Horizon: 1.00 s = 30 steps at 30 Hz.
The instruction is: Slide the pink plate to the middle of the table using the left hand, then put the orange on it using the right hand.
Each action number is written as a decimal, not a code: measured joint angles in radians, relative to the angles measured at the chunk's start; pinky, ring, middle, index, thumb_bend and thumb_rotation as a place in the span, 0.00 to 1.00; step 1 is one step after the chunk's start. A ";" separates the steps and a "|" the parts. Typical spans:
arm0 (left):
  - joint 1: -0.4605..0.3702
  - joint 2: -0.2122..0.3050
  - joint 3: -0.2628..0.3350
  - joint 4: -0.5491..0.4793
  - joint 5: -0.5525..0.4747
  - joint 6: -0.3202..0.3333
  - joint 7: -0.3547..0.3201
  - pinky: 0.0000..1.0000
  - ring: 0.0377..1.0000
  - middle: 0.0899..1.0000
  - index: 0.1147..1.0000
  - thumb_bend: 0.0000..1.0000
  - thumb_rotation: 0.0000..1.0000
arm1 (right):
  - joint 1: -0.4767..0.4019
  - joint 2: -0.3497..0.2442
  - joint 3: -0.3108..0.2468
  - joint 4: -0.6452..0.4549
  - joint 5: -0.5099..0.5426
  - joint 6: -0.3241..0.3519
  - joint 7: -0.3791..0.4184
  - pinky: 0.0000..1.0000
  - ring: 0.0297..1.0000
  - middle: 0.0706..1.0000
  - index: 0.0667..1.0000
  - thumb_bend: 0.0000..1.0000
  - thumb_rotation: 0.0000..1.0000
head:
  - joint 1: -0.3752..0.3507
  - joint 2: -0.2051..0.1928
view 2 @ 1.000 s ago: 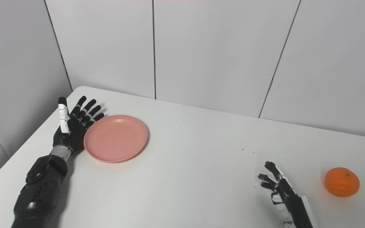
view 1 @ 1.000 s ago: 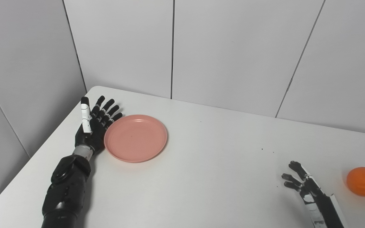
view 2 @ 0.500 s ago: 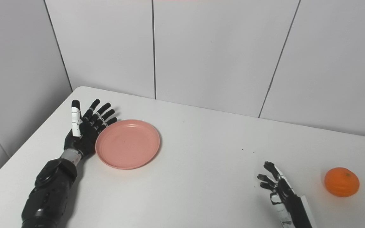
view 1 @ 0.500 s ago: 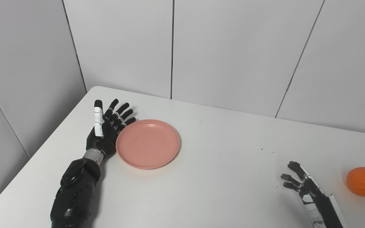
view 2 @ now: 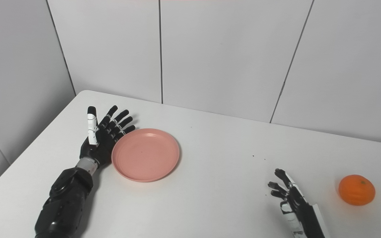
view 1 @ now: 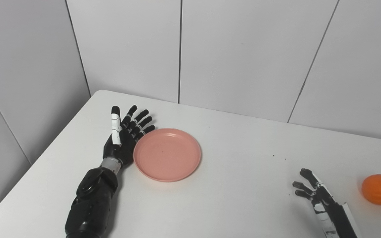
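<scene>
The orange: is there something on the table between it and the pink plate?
Yes, the right hand. Between the orange and the pink plate lies otherwise only bare table; the open right hand waits near the orange, slightly nearer the camera.

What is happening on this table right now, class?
A robot is working at a white table. Its left hand, fingers spread flat, is pressed against the left edge of a pink plate and is pushing it toward the middle; the plate is left of centre and empty. The right hand waits open near the front right, holding nothing. The orange sits on the table further right, apart from that hand, not yet picked up.
</scene>
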<state>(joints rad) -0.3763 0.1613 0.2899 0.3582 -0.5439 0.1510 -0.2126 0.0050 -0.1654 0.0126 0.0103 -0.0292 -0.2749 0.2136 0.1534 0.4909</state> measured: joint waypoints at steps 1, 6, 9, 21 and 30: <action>0.000 -0.007 0.000 -0.001 0.000 0.000 0.003 0.77 0.85 0.85 0.96 0.83 0.92 | 0.000 0.000 0.000 0.000 0.000 0.000 0.000 0.78 0.80 0.91 0.89 0.91 1.00 | -0.002 0.002; -0.002 -0.035 0.001 -0.003 -0.001 0.000 0.006 0.75 0.83 0.83 0.95 0.85 0.91 | 0.000 0.000 0.003 -0.003 -0.002 0.000 0.000 0.77 0.80 0.92 0.89 0.91 1.00 | -0.008 0.005; -0.002 -0.043 -0.002 -0.006 -0.001 0.000 0.008 0.75 0.83 0.82 0.95 0.85 0.91 | 0.001 0.000 0.006 -0.004 -0.008 0.000 -0.001 0.77 0.80 0.92 0.89 0.91 1.00 | -0.015 0.008; 0.000 -0.043 0.007 -0.012 -0.027 0.015 0.007 0.79 0.84 0.83 0.95 0.86 0.90 | 0.015 0.022 0.032 -0.030 -0.051 0.008 -0.026 0.77 0.80 0.91 0.88 0.87 1.00 | -0.139 0.044; 0.023 -0.076 0.003 -0.079 -0.035 0.067 0.032 0.80 0.86 0.83 0.96 0.83 0.91 | 0.017 0.051 0.051 -0.042 -0.078 0.029 -0.034 0.76 0.79 0.92 0.88 0.86 1.00 | -0.172 0.064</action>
<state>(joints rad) -0.3534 0.0849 0.2934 0.2792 -0.5788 0.2184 -0.1809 0.0223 -0.1147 0.0633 -0.0320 -0.1072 -0.2460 0.1795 -0.0184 0.5553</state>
